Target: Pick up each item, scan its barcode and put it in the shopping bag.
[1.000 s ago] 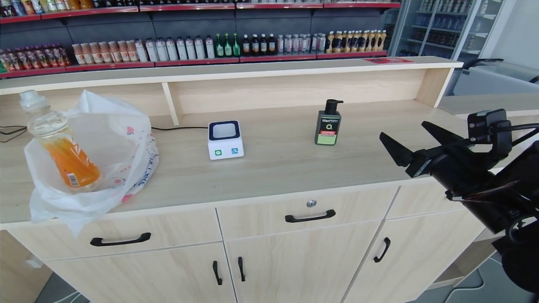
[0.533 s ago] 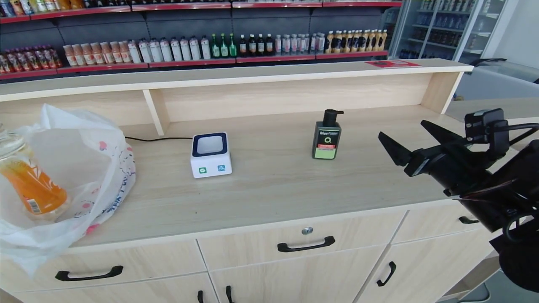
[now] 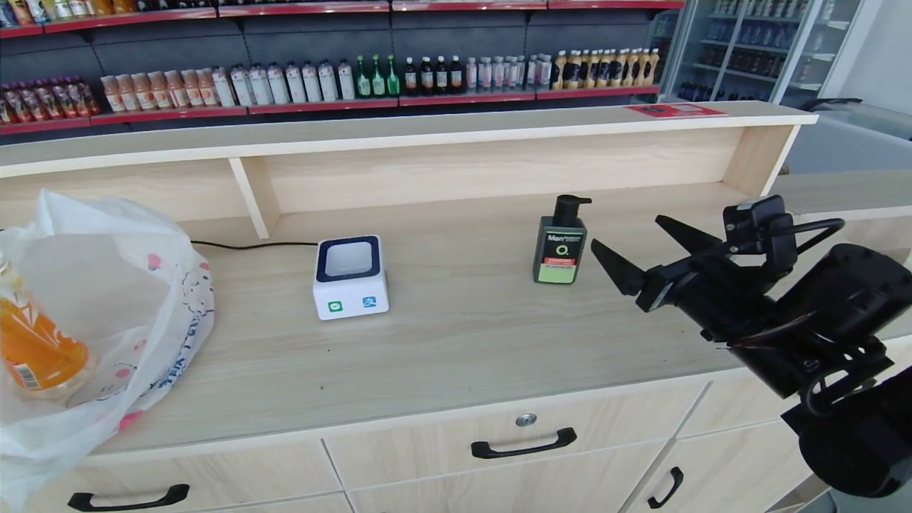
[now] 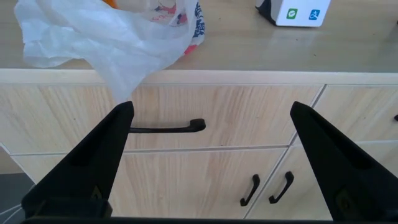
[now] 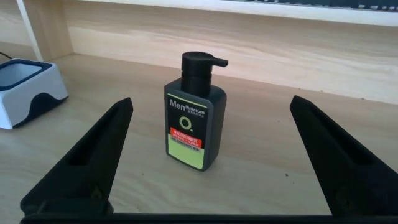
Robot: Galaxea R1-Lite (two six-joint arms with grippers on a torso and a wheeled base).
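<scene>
Head view, read for progress: roughly halfway, going by the two items on show. Already bagged: orange drink bottle (image 3: 32, 349), tilted inside the white shopping bag (image 3: 121, 285) at the left end of the counter (image 3: 442, 356), close to the front edge. Left to do: dark pump bottle (image 3: 560, 242), upright toward the counter's back right, well apart from the bag. Between them, mid-counter: white scanner (image 3: 350, 276), window facing up, cable (image 3: 249, 246) running off toward the back left. Right gripper (image 3: 627, 233) just right of the pump bottle, fingers spread wide, nothing held, no contact; bottle framed between those fingers in the right wrist view. Left gripper (image 4: 211, 107) likewise spread and empty, low before the drawers (image 4: 217, 118) under the counter's front edge, near the bag. Remaining, probably: grasp the bottle, present its barcode to the scanner, drop it in the bag.
</scene>
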